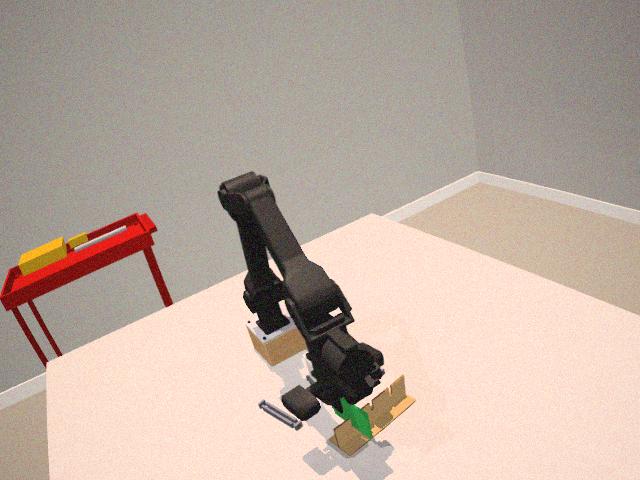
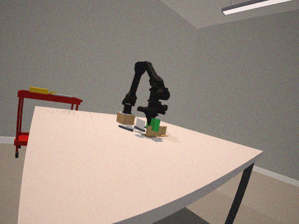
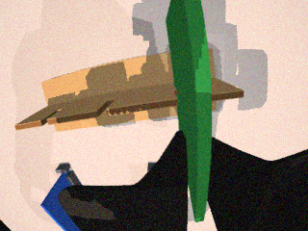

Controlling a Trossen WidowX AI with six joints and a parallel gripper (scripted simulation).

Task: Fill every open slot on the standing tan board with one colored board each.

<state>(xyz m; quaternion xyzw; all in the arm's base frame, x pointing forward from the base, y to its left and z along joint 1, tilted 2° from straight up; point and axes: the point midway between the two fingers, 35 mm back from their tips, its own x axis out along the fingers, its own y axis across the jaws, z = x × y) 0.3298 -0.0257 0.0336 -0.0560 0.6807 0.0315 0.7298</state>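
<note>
A wide, pale pinkish-cream table with a grey edge [image 1: 491, 335] [image 2: 120, 164] [image 3: 29, 24]. Seen from the top, a standing tan board with a slotted upper edge and flat foot [image 1: 347, 439] [image 2: 151, 132] [image 3: 140, 100] rests toward five o'clock. From it, a slim dark-grey rail-shaped holder [image 1: 279, 414] [image 2: 125, 128] [image 3: 150, 165] lies toward nine o'clock, and a brown wooden block [image 1: 279, 349] [image 2: 125, 119] toward ten.

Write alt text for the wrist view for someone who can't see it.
A green board stands between the black gripper's fingers, crosswise to a notched tan board. Part of a blue board shows at lower left.
</note>
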